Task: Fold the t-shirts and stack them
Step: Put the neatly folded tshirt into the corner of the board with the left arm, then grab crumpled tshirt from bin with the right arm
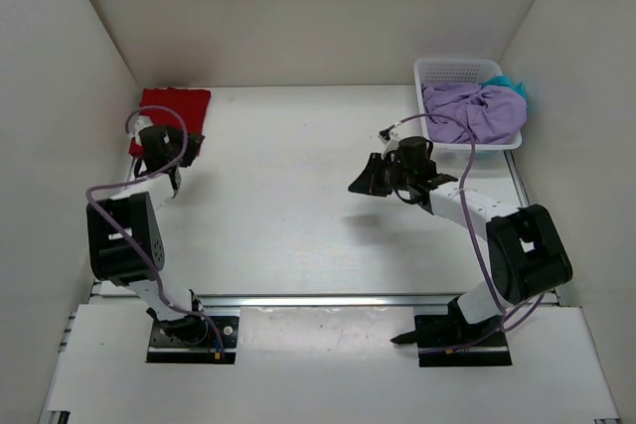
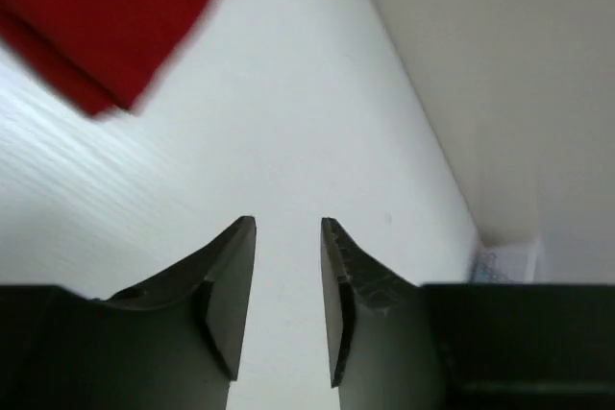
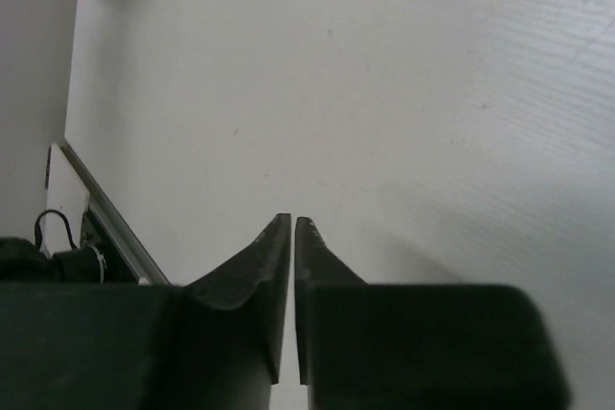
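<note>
A red t-shirt lies folded flat at the back left of the table; its corner fills the upper left of the left wrist view. My left gripper hovers at that shirt's near edge, open, with only bare table between its fingers. A lavender t-shirt lies crumpled in the white mesh basket, and a teal t-shirt peeks out behind it. My right gripper hangs over the middle of the table, left of the basket. Its jaws are shut to a thin slit with nothing in them.
White walls close in the table on the left, back and right. A metal rail runs along the table's near edge, with the arm bases in front of it. The basket's corner shows far off in the left wrist view.
</note>
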